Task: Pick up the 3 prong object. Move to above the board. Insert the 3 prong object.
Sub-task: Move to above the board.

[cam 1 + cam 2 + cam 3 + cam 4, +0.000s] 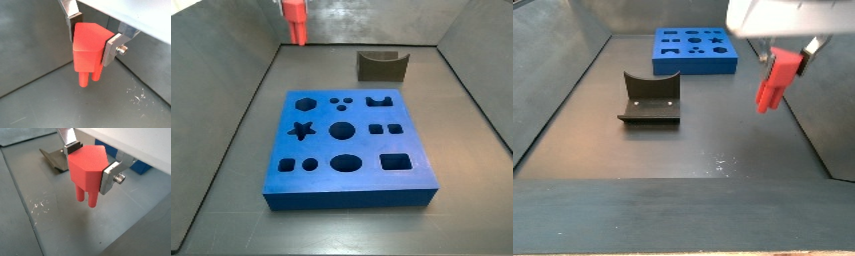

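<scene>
the two-finger silver gripper (93,42) pinches the small bright red plastic 3 prong object (90,52), lifted off the floor, well apart from the large flat blue foam board (698,49). pickup looks done; next, carry it above the board's three small holes.
</scene>
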Controlling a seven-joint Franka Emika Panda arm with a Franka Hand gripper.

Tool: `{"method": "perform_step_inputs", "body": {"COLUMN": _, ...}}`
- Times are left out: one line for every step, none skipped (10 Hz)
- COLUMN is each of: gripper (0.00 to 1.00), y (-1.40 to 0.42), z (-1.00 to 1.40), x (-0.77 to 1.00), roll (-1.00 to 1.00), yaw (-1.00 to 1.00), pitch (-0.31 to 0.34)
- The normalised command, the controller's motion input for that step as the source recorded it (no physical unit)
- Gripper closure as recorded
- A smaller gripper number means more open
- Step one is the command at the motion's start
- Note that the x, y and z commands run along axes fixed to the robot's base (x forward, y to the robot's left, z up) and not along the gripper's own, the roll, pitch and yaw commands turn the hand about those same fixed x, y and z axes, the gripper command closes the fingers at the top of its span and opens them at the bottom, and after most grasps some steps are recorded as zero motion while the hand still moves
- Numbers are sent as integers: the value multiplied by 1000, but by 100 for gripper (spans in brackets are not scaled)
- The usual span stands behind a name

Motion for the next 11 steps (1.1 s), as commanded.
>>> {"method": "perform_step_inputs", "body": {"gripper": 100, "y": -110, "z": 1000, "x": -96, "roll": 131, "yaw": 32, "pitch": 57}}
{"method": "perform_step_inputs", "body": {"gripper": 100, "y": -100, "z": 1000, "x": -88, "roll": 137, "yaw": 33, "pitch": 61}}
{"method": "perform_step_inputs", "body": {"gripper": 100, "y": -94, "z": 1000, "x": -84, "roll": 140, "yaw": 33, "pitch": 65}}
{"method": "perform_step_inputs", "body": {"gripper": 100, "y": -83, "z": 1000, "x": -76, "roll": 139, "yaw": 35, "pitch": 71}}
{"method": "perform_step_inputs", "body": {"gripper": 100, "y": -69, "z": 971, "x": -63, "roll": 125, "yaw": 33, "pitch": 74}}
{"method": "perform_step_inputs", "body": {"gripper": 100, "y": -48, "z": 829, "x": -41, "roll": 98, "yaw": 30, "pitch": 75}}
{"method": "perform_step_inputs", "body": {"gripper": 100, "y": -21, "z": 637, "x": -14, "roll": 73, "yaw": 26, "pitch": 87}}
{"method": "perform_step_inputs", "body": {"gripper": 100, "y": -14, "z": 493, "x": 3, "roll": 70, "yaw": 26, "pitch": 99}}
{"method": "perform_step_inputs", "body": {"gripper": 100, "y": -13, "z": 347, "x": 7, "roll": 68, "yaw": 26, "pitch": 106}}
{"method": "perform_step_inputs", "body": {"gripper": 100, "y": -1000, "z": 294, "x": 426, "roll": -12, "yaw": -919, "pitch": 317}}
{"method": "perform_step_inputs", "body": {"gripper": 100, "y": -1000, "z": 269, "x": 430, "roll": -16, "yaw": -851, "pitch": 300}}
